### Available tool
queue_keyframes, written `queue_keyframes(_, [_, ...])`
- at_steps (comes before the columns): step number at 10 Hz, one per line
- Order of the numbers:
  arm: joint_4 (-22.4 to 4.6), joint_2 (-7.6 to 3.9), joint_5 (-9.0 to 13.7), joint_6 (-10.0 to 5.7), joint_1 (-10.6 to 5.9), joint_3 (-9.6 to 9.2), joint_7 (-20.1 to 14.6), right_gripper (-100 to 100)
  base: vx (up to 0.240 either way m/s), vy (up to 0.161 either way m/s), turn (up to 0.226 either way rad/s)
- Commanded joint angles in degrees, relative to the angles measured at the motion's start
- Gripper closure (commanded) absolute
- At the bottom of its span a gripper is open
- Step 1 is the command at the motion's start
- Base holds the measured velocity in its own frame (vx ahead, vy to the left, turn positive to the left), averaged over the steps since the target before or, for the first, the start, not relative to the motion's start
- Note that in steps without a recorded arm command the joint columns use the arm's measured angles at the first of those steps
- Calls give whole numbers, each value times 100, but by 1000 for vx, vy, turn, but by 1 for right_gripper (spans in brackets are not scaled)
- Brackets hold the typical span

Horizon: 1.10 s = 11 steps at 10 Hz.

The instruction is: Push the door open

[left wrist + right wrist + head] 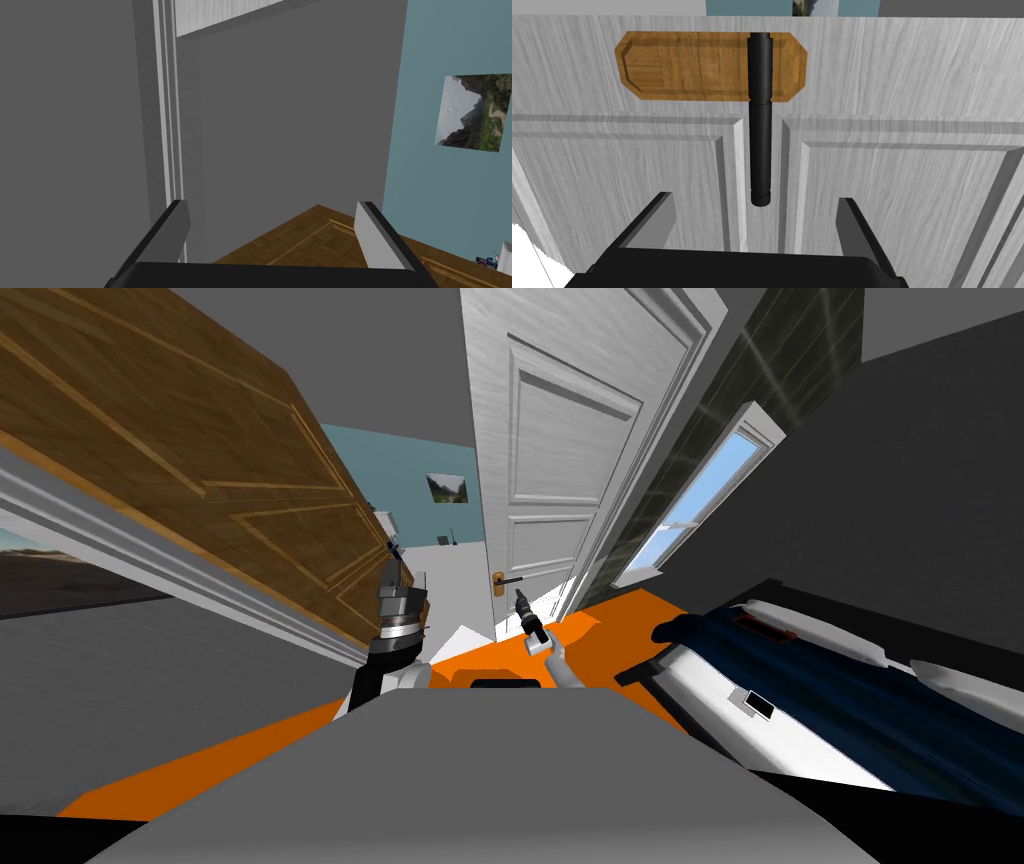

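Grey walls (930, 468) and an orange floor (250, 748) surround the spot where the robot stands, close in front of the door. The white panelled door (560, 438) stands ajar. Beside its free edge there is a gap, and through it a blue-green wall (400, 468) with a framed landscape picture (447, 487) can be seen. On the door, near that edge, sits a black lever handle (760, 125) on a brown wooden plate (677, 65).

The right gripper (754, 210) points straight at the door panel. Its fingers are wide apart and it holds nothing. The free end of the handle lies between them without touching either one. Whether the fingertips touch the panel I cannot tell.

I judge that the step in hand is the approach to contact on the handle side. The next move calls for a steady forward push against the panel, following the door's swing so the fingers do not catch on the lever.

The left gripper (272, 205) is raised beside the opening, fingers apart and empty.
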<state>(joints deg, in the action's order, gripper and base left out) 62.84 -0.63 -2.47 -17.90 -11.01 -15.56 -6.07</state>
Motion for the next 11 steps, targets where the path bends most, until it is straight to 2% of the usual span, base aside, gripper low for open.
queue_keyframes(1, [-35,-104,4,-13,-19,28,8,-100,122,35,28])
queue_keyframes(5, [-109,-149,14,-42,-59,86,24,-100,176,61,21])
queue_keyframes(7, [-150,-89,19,-58,-81,119,33,-100,184,51,26])
queue_keyframes(9, [-185,18,23,-71,-100,146,40,-100,163,78,14])
queue_keyframes(10, [-175,-16,22,-64,-98,138,38,-100,69,25,2])
queue_keyframes(11, [-175,-16,22,-64,-98,138,38,100,-9,-1,-2])
